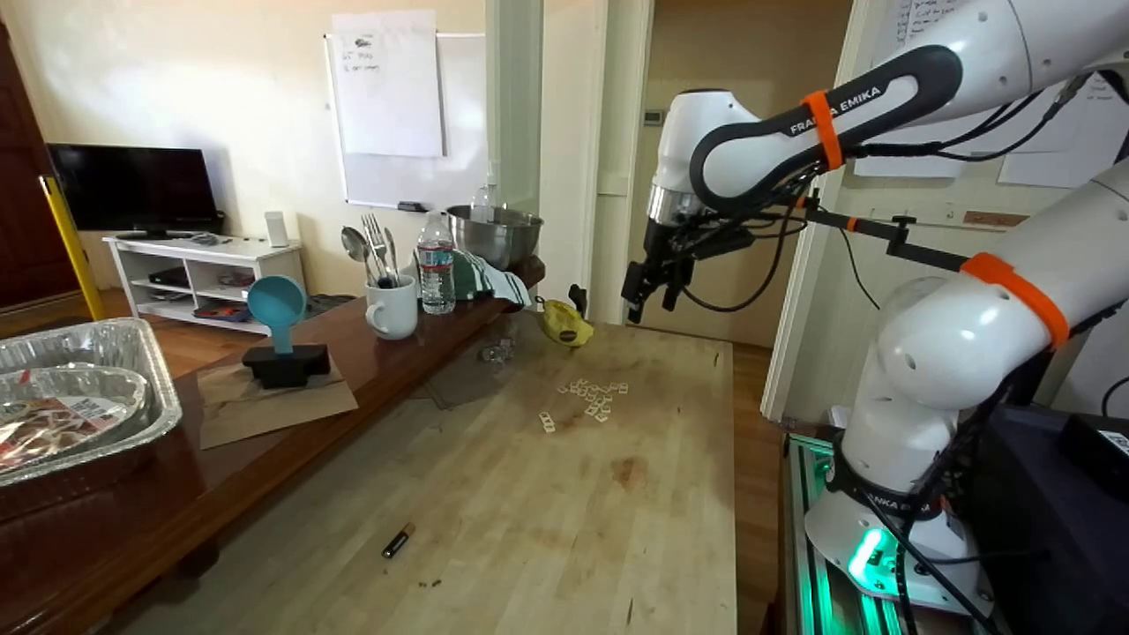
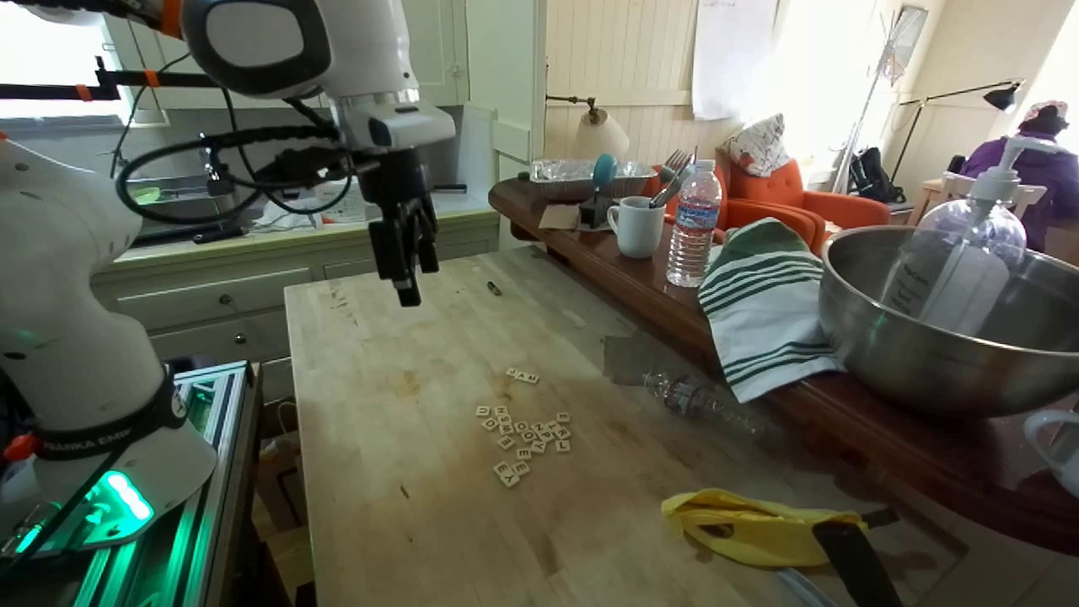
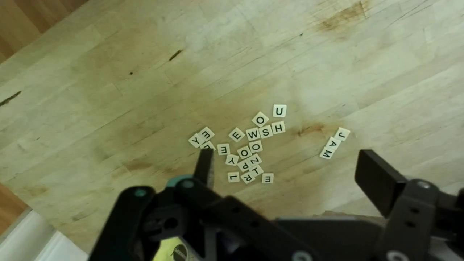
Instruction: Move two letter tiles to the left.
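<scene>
Several small whitish letter tiles lie flat on the wooden table. The main cluster shows in the wrist view (image 3: pixel 253 134) and in both exterior views (image 1: pixel 598 406) (image 2: pixel 539 447). Three tiles reading J, A, M form a short row (image 3: pixel 332 143) apart from it, also seen in both exterior views (image 1: pixel 548 422) (image 2: pixel 523 376). A small group with Y and E (image 3: pixel 197 140) lies at the cluster's other side; one of its tiles is partly hidden by a finger. My gripper (image 3: pixel 287 154) is open and holds nothing. It hangs well above the table in both exterior views (image 1: pixel 651 300) (image 2: pixel 417 282).
A yellow bag (image 1: pixel 564 324) (image 2: pixel 750 531) lies at one table end. A battery (image 1: pixel 398 541) lies at the other. A clear plastic bottle (image 2: pixel 691 396) lies beside the raised brown ledge, which carries a mug (image 1: pixel 392 309), a water bottle (image 1: pixel 437 265) and a metal bowl (image 2: pixel 969 371).
</scene>
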